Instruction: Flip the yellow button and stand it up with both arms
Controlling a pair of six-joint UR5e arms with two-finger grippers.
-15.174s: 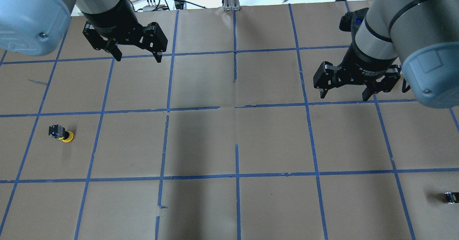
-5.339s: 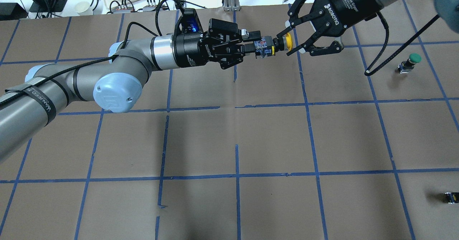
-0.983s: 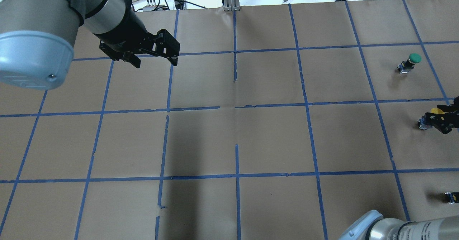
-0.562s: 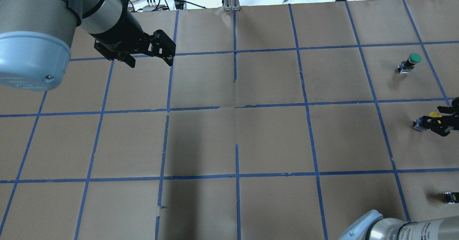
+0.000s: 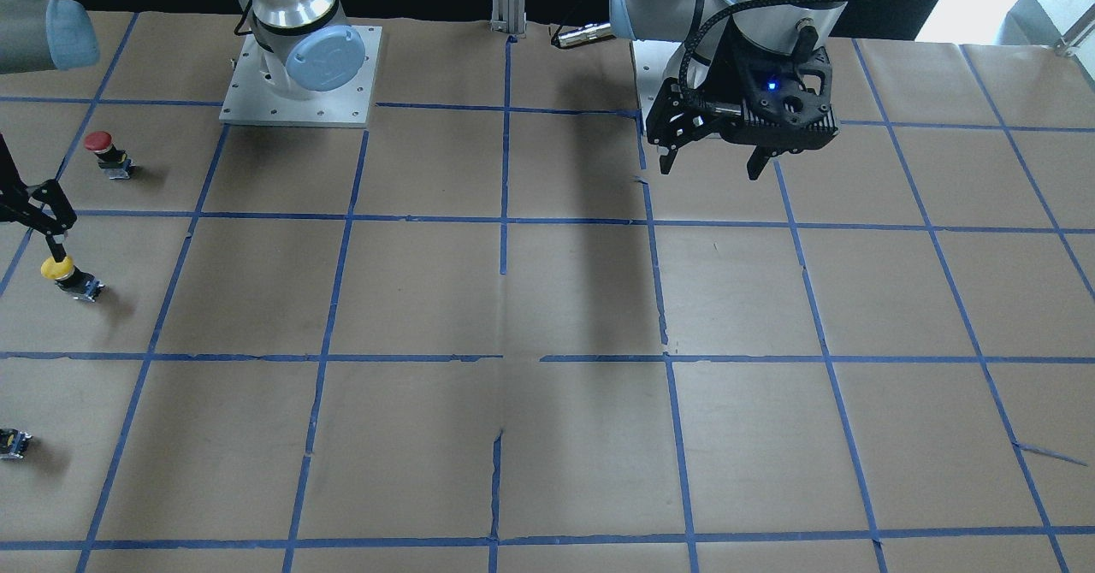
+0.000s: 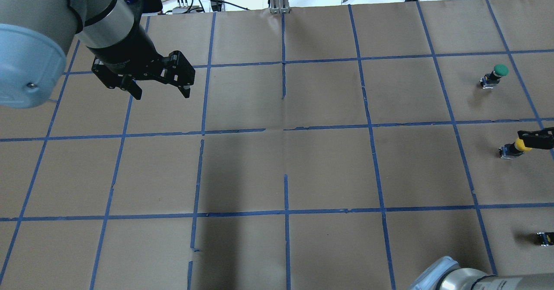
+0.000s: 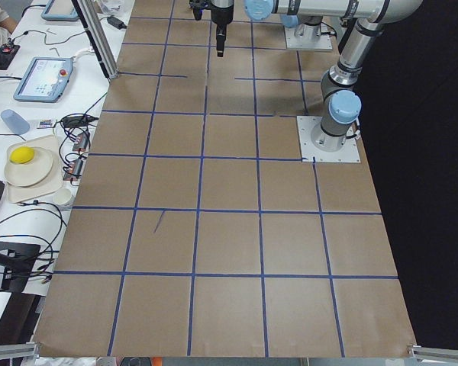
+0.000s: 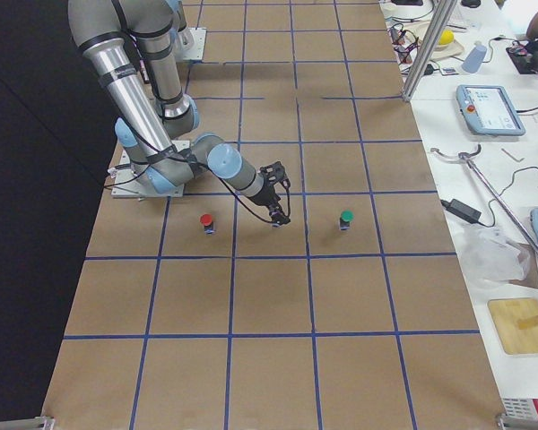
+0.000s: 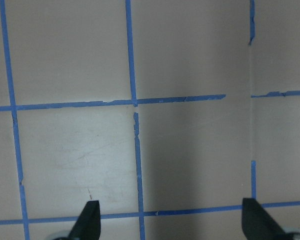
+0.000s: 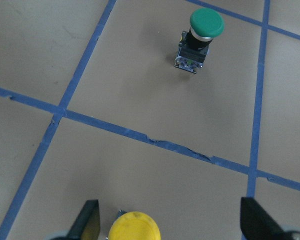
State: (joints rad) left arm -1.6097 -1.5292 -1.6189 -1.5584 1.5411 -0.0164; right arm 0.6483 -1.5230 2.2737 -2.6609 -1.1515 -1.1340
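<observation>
The yellow button [image 6: 514, 147] stands on its black base with the yellow cap up, at the table's far right; it also shows in the front-facing view [image 5: 65, 276]. My right gripper [image 10: 170, 226] is open, its fingers on either side of the yellow cap [image 10: 134, 228] and clear of it; one finger [image 6: 536, 134] shows at the overhead view's right edge. My left gripper [image 6: 162, 94] is open and empty above the table's back left; it also shows in the front-facing view [image 5: 710, 168].
A green-capped button [image 6: 495, 75] stands one square behind the yellow one. A red-capped button [image 5: 107, 152] stands nearer the robot's base. The red button's black base shows at the near right edge. Blue tape lines grid the brown paper.
My right gripper, shut on the tilted yellow button a second ago, has opened and drawn back right; the button now stands by itself. My left gripper has moved left and nearer the robot.
</observation>
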